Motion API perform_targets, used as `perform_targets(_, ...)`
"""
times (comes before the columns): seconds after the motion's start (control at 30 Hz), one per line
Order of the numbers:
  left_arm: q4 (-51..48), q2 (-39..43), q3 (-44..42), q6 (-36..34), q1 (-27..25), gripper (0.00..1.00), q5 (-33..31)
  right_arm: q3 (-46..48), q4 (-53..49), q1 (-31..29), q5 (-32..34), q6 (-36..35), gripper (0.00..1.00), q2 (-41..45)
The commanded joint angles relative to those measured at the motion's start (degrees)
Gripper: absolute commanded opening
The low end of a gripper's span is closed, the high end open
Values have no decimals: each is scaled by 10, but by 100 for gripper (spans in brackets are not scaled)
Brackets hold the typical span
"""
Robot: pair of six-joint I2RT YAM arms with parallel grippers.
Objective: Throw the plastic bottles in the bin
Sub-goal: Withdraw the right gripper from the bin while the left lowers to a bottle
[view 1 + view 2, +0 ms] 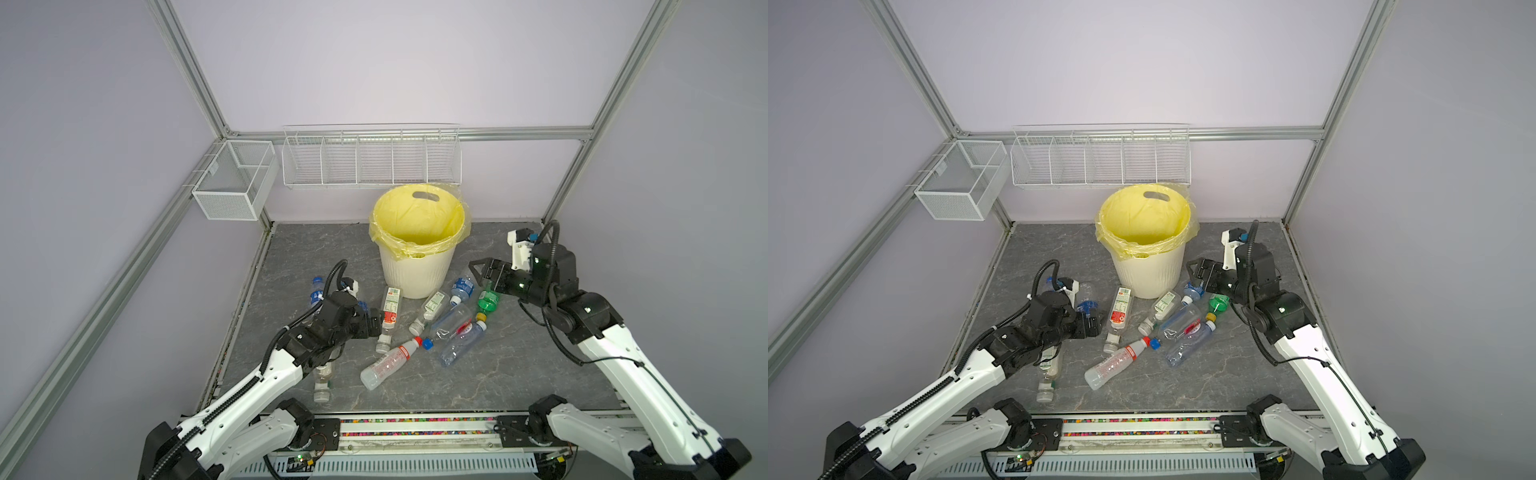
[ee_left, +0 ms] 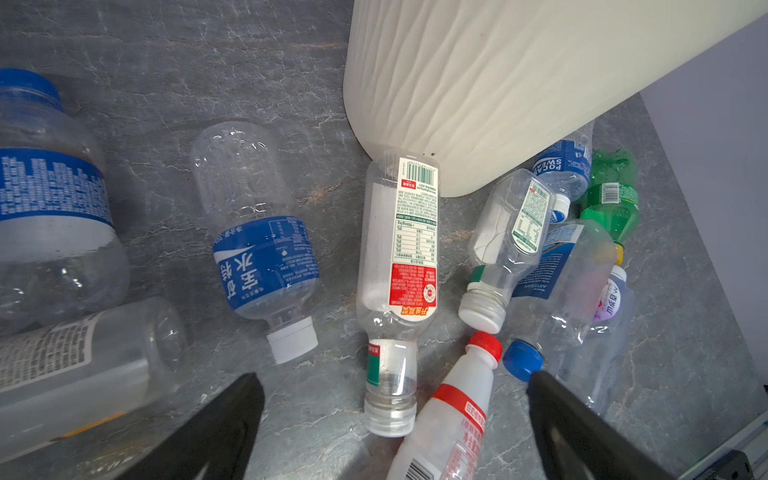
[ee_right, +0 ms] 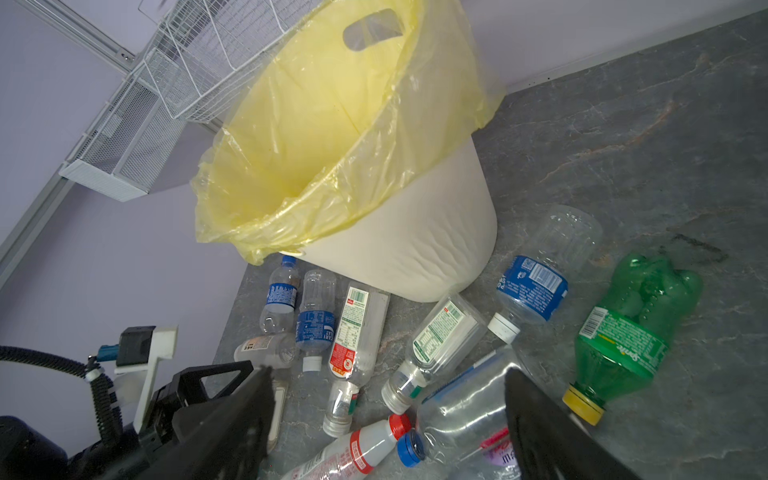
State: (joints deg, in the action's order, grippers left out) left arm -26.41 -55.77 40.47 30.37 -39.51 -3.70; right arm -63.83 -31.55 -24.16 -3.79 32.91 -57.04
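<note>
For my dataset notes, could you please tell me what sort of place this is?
Likely a lab robot cell: silver aluminium frame posts, plain lilac wall panels, a grey stone-patterned tabletop.

My left gripper (image 2: 395, 380) hung low, reaching forward, jaws spread wide. My right gripper (image 1: 478, 270) sat higher, aimed inward, jaws likewise apart, gripping nothing.

Bottles (image 1: 390, 307) crowd the floor (image 1: 519, 365) before the bin (image 1: 415, 274); its mouth gapes open.

The left arm (image 1: 282, 372) and right arm (image 1: 619, 361) wear glossy white shells dotted with screw holes, with black joints. A ribbed black cable (image 1: 330, 282) arches over each wrist. The left claw (image 2: 392, 380) and right claw (image 3: 388, 374) have matte black fingers.
</note>
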Motion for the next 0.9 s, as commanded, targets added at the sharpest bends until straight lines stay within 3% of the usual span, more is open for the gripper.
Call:
perform_targets(0.0,-3,-27,2,2,-1,99,16,35,-31,-3,20,-10,88,26)
perform_targets(0.5,50,-101,21,11,-2,99,54,186,-90,-3,64,24,88,196)
perform_targets(0.87,60,-199,72,-11,-19,98,9,232,-120,-2,104,24,88,256)
